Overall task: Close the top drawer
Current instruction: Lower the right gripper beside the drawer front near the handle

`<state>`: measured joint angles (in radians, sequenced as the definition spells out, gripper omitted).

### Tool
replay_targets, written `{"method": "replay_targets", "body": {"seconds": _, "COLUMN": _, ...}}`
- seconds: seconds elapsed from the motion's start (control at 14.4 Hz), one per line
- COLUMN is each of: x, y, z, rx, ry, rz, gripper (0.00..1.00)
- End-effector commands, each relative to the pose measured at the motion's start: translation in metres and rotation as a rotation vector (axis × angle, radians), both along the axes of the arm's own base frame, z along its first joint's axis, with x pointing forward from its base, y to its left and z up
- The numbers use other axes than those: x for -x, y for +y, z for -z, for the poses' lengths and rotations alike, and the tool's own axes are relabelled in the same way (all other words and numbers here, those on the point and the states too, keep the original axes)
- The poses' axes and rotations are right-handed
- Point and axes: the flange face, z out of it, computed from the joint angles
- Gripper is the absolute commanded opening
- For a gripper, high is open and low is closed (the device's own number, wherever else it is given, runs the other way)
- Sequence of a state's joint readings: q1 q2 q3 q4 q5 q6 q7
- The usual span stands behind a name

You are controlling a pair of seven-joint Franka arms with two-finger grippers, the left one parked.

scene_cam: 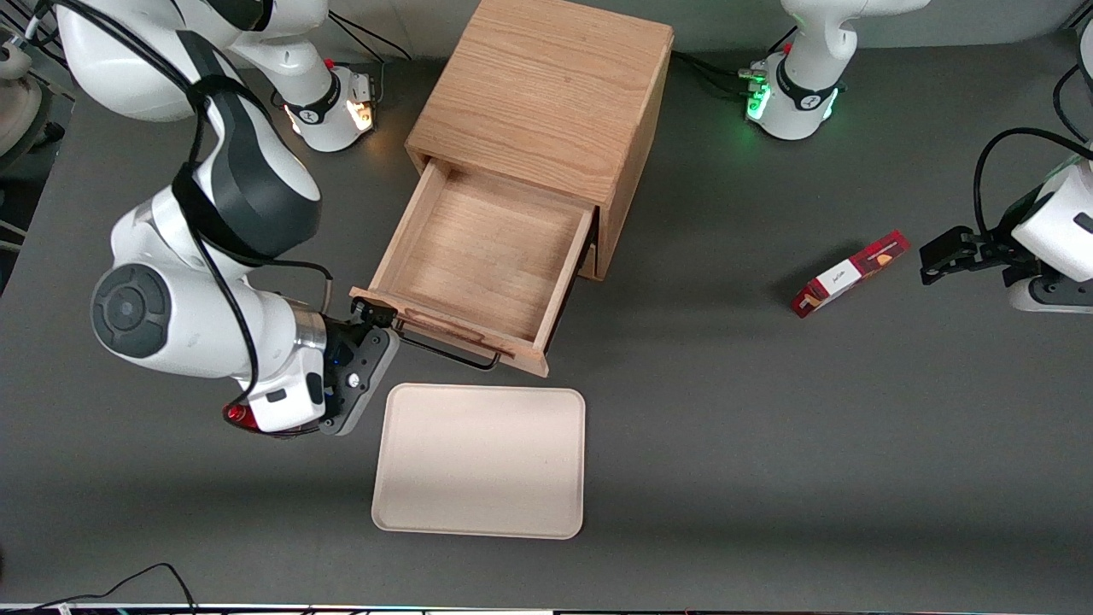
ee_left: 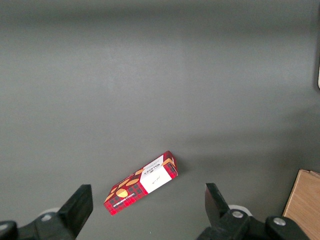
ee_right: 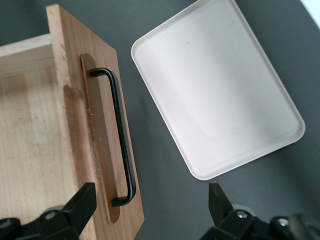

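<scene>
The top drawer (scene_cam: 482, 256) of the oak cabinet (scene_cam: 546, 94) stands pulled far out and is empty. Its front panel (ee_right: 107, 150) carries a black bar handle (scene_cam: 448, 352), also seen in the right wrist view (ee_right: 121, 137). My right gripper (scene_cam: 376, 329) is open and empty. It sits at the end of the front panel toward the working arm's end of the table, with one finger (ee_right: 82, 202) over the drawer's wood and the other finger (ee_right: 220, 202) over bare table. It holds nothing.
A beige tray (scene_cam: 480, 461) lies on the grey table nearer the front camera than the drawer, close to the gripper; it also shows in the right wrist view (ee_right: 215, 95). A red snack box (scene_cam: 847, 273) lies toward the parked arm's end.
</scene>
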<state>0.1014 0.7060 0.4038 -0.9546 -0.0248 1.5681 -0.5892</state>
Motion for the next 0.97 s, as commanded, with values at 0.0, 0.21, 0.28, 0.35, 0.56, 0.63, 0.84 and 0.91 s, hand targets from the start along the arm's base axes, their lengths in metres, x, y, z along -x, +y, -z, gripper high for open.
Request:
{"method": "replay_targets", "body": {"seconds": 0.0, "x": -0.008, "y": 0.004, "z": 0.014, "rx": -0.002, "ry": 0.002, "rz": -0.026, "gripper": 1.0}}
{"method": "replay_targets", "body": {"seconds": 0.21, "x": -0.011, "y": 0.004, "z": 0.018, "rx": -0.005, "ry": 0.007, "rz": 0.002, "gripper": 1.0}}
{"method": "replay_targets", "body": {"seconds": 0.28, "x": -0.013, "y": 0.002, "z": 0.027, "rx": -0.011, "ry": 0.025, "rz": 0.019, "gripper": 1.0}}
{"method": "replay_targets", "body": {"seconds": 0.35, "x": -0.013, "y": 0.005, "z": 0.03, "rx": -0.04, "ry": 0.05, "rz": 0.042, "gripper": 1.0}}
{"method": "replay_targets", "body": {"seconds": 0.56, "x": -0.015, "y": 0.01, "z": 0.043, "rx": -0.068, "ry": 0.072, "rz": 0.066, "gripper": 1.0}}
{"method": "replay_targets", "body": {"seconds": 0.63, "x": -0.014, "y": 0.014, "z": 0.044, "rx": -0.067, "ry": 0.075, "rz": 0.061, "gripper": 1.0}}
{"method": "replay_targets", "body": {"seconds": 0.84, "x": -0.015, "y": 0.018, "z": 0.064, "rx": -0.102, "ry": 0.12, "rz": 0.069, "gripper": 1.0}}
{"method": "replay_targets", "body": {"seconds": 0.91, "x": -0.016, "y": 0.019, "z": 0.068, "rx": -0.106, "ry": 0.12, "rz": 0.073, "gripper": 1.0}}
